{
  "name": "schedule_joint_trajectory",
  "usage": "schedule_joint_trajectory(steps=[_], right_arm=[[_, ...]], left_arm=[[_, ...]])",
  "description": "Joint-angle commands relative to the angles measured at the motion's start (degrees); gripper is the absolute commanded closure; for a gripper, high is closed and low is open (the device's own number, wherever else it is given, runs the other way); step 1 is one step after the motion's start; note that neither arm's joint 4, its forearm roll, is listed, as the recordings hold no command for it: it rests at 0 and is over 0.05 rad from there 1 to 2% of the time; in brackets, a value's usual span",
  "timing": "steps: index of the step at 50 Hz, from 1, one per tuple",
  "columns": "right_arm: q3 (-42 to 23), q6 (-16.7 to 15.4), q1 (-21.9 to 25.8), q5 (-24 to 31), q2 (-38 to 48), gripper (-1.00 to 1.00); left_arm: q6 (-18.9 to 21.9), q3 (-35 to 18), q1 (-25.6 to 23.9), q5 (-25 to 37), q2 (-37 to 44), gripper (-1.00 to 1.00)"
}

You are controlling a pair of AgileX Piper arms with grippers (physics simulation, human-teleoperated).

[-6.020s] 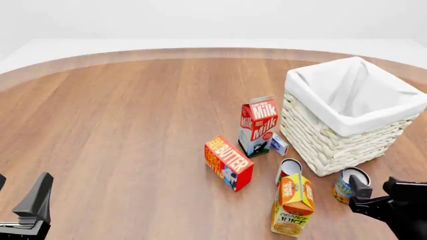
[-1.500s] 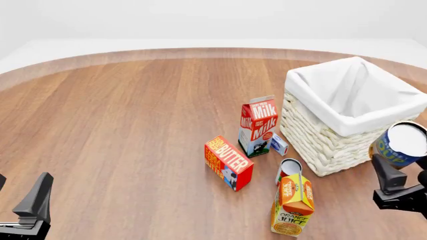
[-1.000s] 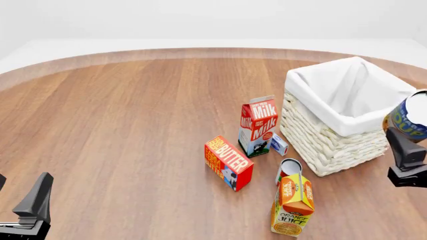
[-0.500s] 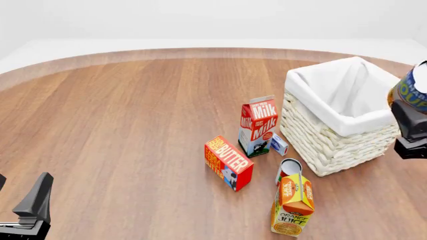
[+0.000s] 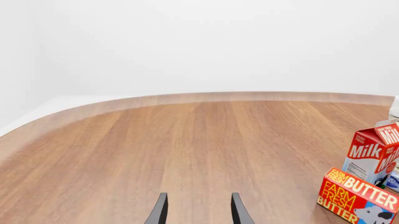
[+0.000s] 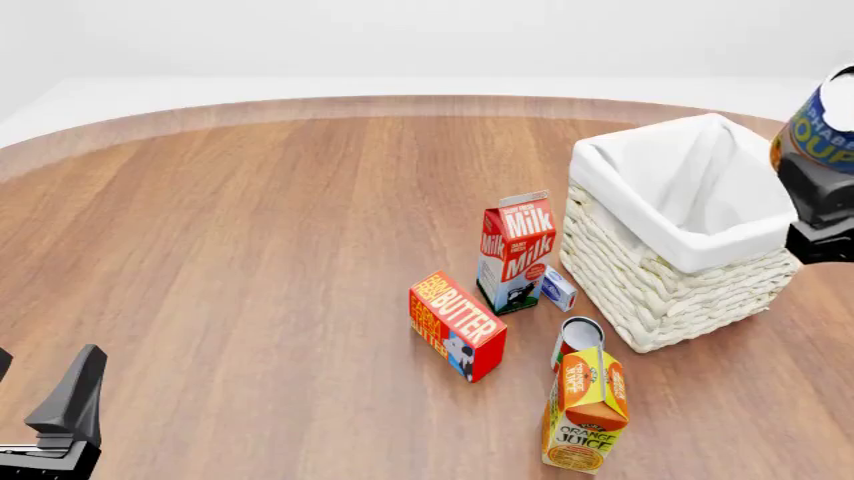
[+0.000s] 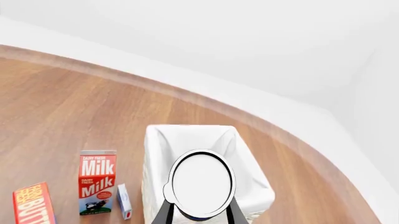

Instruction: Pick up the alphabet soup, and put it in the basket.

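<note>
Blue alphabet soup aloft beside white wicker basket

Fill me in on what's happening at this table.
The right claw holds the soup can in the air beside the basket, at its right edge, not yet over the opening. The left claw sits open and idle at the near left. Milk, butter and juice cartons stand untouched.

Your front camera looks down over the table; both wrist cameras face forward, sharing the milk carton with it.
</note>
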Motion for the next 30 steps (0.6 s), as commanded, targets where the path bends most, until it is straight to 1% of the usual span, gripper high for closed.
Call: schedule_joint_trajectory(steps=[1,16,17,19,26,30], right_arm=[[-3.8,0.7,0.3,-0.3,3.5,1.0],[-6.2,0.9,0.7,-0.5,7.2,1.0],[-5.9,0.2,0.7,-0.9,8.1,1.0],[-6.1,0.7,0.3,-0.9,8.7,1.0],[-6.7,0.8,0.3,-0.8,10.6,1.0],[-8.3,2.0,-0.3,-0.5,12.4,1.0]], left_arm=[[0.0,0.0,0.0,0.0,0.0,-1.0],[0.0,0.0,0.0,0.0,0.0,-1.0],[0.0,0.0,0.0,0.0,0.0,-1.0],[0.0,0.0,0.0,0.0,0.0,-1.0],[0.0,0.0,0.0,0.0,0.0,-1.0],[0.0,0.0,0.0,0.0,0.0,-1.0]])
